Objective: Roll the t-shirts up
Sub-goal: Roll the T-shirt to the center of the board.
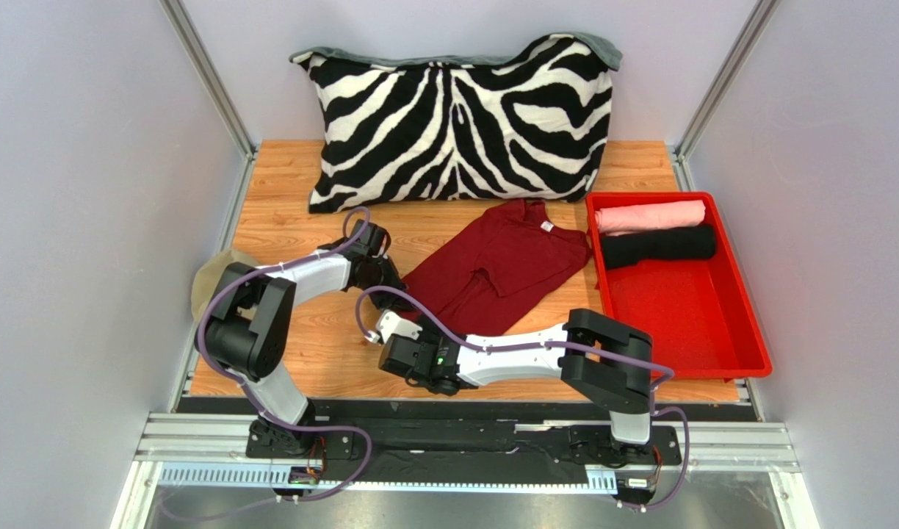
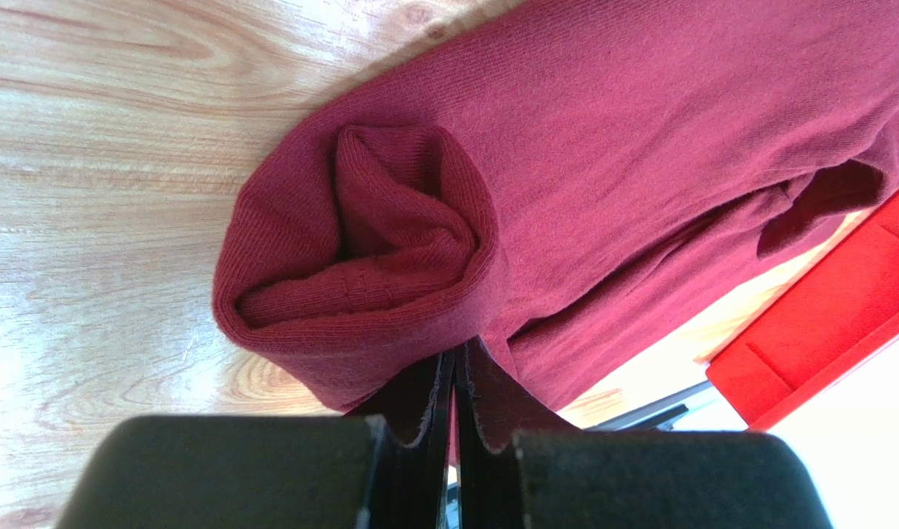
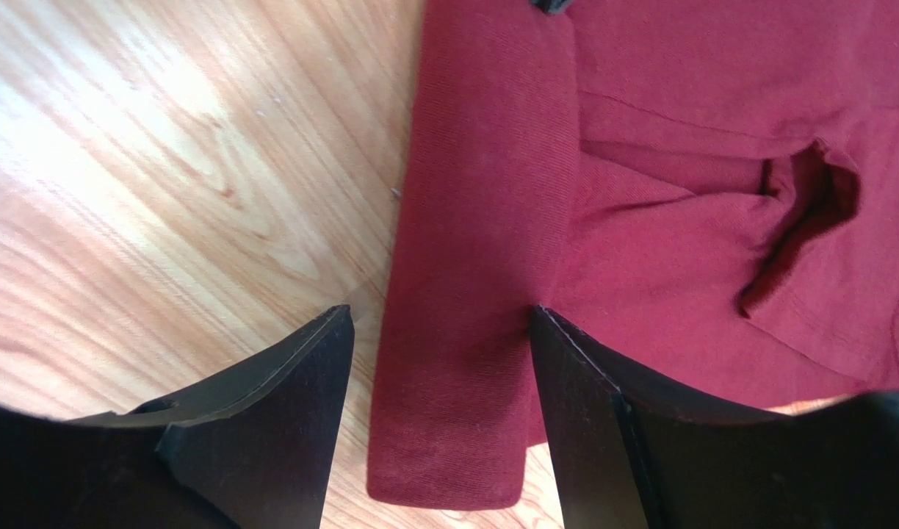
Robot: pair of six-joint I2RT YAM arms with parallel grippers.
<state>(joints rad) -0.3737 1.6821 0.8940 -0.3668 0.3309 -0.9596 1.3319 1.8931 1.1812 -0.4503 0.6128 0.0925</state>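
A maroon t-shirt (image 1: 498,256) lies folded lengthwise on the wooden table, its lower-left end curled into a small roll (image 2: 360,254). My left gripper (image 1: 383,271) is shut on the cloth at that rolled end, and a sliver of maroon shows between its pads (image 2: 456,369). My right gripper (image 1: 394,328) is open, with its fingers (image 3: 294,386) either side of a flat folded strip of the maroon shirt (image 3: 471,331), apart from the cloth. A pale pink rolled t-shirt (image 1: 649,215) and a black rolled t-shirt (image 1: 658,245) lie in the red tray (image 1: 691,320).
A large zebra-striped pillow (image 1: 459,116) leans on the back wall, just behind the maroon shirt. A khaki cap (image 1: 213,281) sits at the table's left edge beside the left arm. The red tray's corner (image 2: 840,331) is close to the shirt's right side. White walls enclose both sides.
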